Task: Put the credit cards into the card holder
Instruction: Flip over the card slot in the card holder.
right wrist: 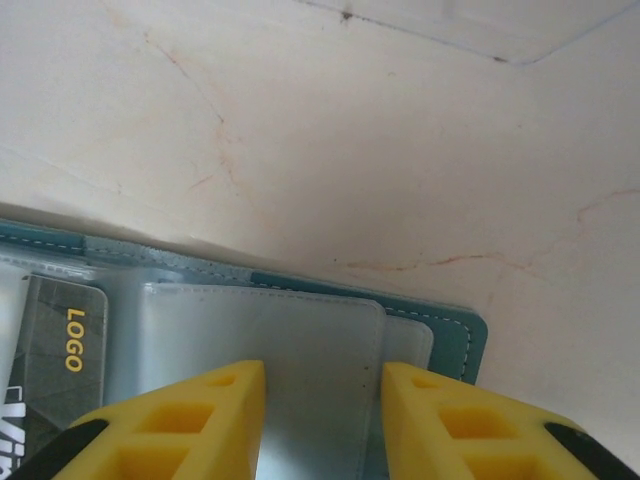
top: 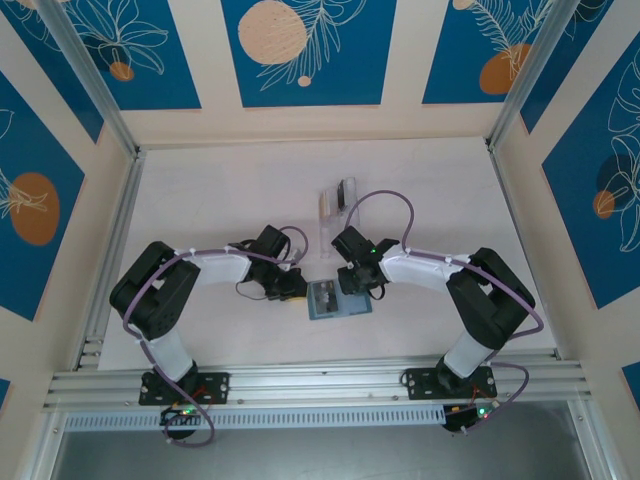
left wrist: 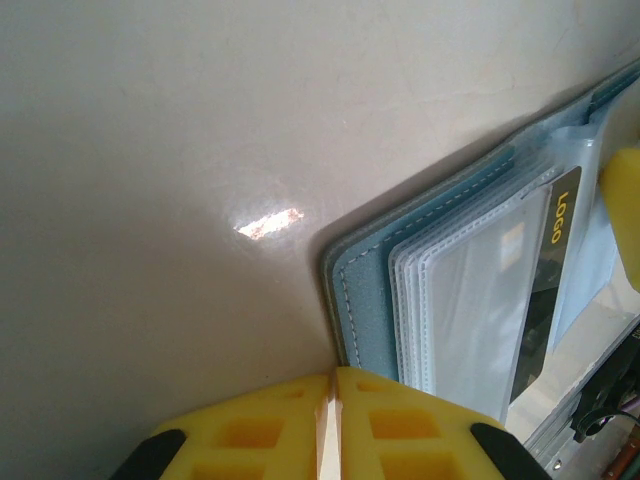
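Two grippers at an open wallet (top: 338, 298) on the bench (top: 220, 200).
Left gripper (left wrist: 332, 400) is closed, pads together at the wallet's corner; right gripper (right wrist: 323, 400) stands open over its clear pockets, one holding a dark card (right wrist: 60, 340) marked LOGO.

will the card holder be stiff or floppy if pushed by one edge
Probably floppy: the card holder lies open, its thin clear pockets fanned in loose layers that would likely flex. Flat and seemingly light, it may slide on the glossy table rather than tip.

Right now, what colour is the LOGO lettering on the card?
Yellow, on a dark grey card; clearest in the right wrist view.
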Robot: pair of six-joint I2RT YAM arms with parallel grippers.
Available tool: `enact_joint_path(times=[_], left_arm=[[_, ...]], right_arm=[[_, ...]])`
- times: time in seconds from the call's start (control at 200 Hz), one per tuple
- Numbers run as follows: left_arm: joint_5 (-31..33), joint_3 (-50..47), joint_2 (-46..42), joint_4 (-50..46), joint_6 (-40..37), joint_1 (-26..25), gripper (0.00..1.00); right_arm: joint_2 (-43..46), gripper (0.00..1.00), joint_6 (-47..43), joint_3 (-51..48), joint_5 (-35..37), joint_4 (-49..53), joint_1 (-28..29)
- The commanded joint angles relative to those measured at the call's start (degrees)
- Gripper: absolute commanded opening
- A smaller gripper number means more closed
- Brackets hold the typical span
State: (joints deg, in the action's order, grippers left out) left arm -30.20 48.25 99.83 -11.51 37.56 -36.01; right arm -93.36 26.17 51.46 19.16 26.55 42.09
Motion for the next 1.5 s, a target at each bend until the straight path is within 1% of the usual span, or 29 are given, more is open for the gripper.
enact_joint_path(times=[0.0,0.05,0.155,0.3,0.58,0.67,0.705,0.845,1.015,1.205,1.31,1.496], left_arm=[[-0.22,-1.58,3.26,3.92,0.16,-1.28,0.12],[-0.23,-1.65,3.25,3.93,0.24,-1.26,0.12],[-0.21,-1.58,3.18,3.79,0.16,-1.33,0.12],[-0.21,-1.84,3.10,4.07,0.23,-1.25,0.12],[-0.22,-1.91,2.69,3.95,0.06,-1.26,0.12],[-0.26,-2.02,2.71,3.88,-0.11,-1.30,0.12],[-0.24,-2.02,2.78,3.87,-0.18,-1.27,0.12],[-0.23,-1.84,3.34,3.82,-0.48,-1.27,0.12],[0.20,-1.67,3.53,3.71,-0.58,-1.69,0.13],[0.37,-1.65,4.14,4.63,0.21,-2.99,0.12],[0.24,-2.01,4.32,5.57,1.00,-3.37,0.12],[0.27,-2.28,4.32,6.07,1.37,-3.51,0.12]], right_arm=[[-1.54,0.36,0.73,1.46,1.24,-0.39,0.62],[-2.07,0.36,0.88,1.68,0.81,-0.23,0.65],[-3.22,0.33,1.66,2.09,1.08,0.33,1.34],[-2.97,0.30,2.41,2.38,3.55,1.66,2.70],[-2.62,0.12,2.39,1.76,2.35,1.83,3.01],[-2.27,0.09,2.30,1.53,1.67,1.91,2.96],[-2.03,0.06,2.30,1.68,1.61,2.37,3.00],[-0.13,0.00,2.04,2.97,2.77,4.41,3.33],[1.48,0.00,0.72,6.02,4.71,7.39,4.78],[0.32,0.00,-0.16,10.13,3.27,9.72,6.40],[-0.70,0.00,-0.31,11.62,1.28,10.72,6.70],[-1.82,0.00,0.08,12.98,2.20,12.95,7.05]])
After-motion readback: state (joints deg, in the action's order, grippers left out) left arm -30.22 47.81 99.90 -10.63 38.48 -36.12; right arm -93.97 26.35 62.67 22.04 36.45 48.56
